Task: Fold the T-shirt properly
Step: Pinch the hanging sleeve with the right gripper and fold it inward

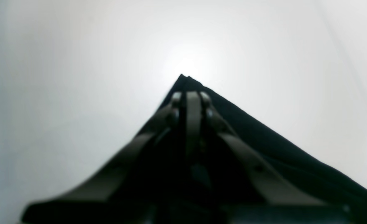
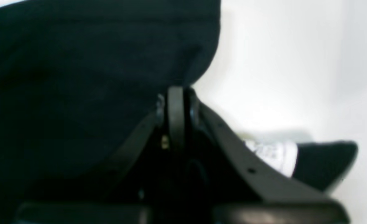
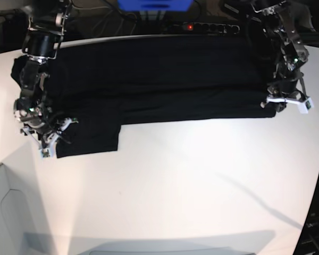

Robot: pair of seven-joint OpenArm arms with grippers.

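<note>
The T-shirt (image 3: 159, 79) is lying spread across the far half of the white table (image 3: 191, 186), plain black side up, already doubled lengthwise into a long band with a sleeve (image 3: 90, 135) sticking out toward the near edge on the base view's left. The left gripper (image 1: 189, 95) is sitting at the band's near corner on the base view's right, its jaws pressed together on the black cloth there. The right gripper (image 2: 176, 93) is at the sleeve end, jaws together at the cloth's edge; whether cloth is actually pinched between them is hard to tell, since everything there is black on black, though a small white label (image 2: 278, 155) is showing just beside it. Judging by this, both ends are being secured for the next fold; doing it well likely means lifting both corners together, keeping the edge taut between the arms, and laying it down so the hems line up without dragging the lower layer. The table is smooth and bare in front, giving plenty of room. Behind it, a power strip (image 3: 202, 26) and a blue object (image 3: 154, 4) are sitting in the dark.
</note>
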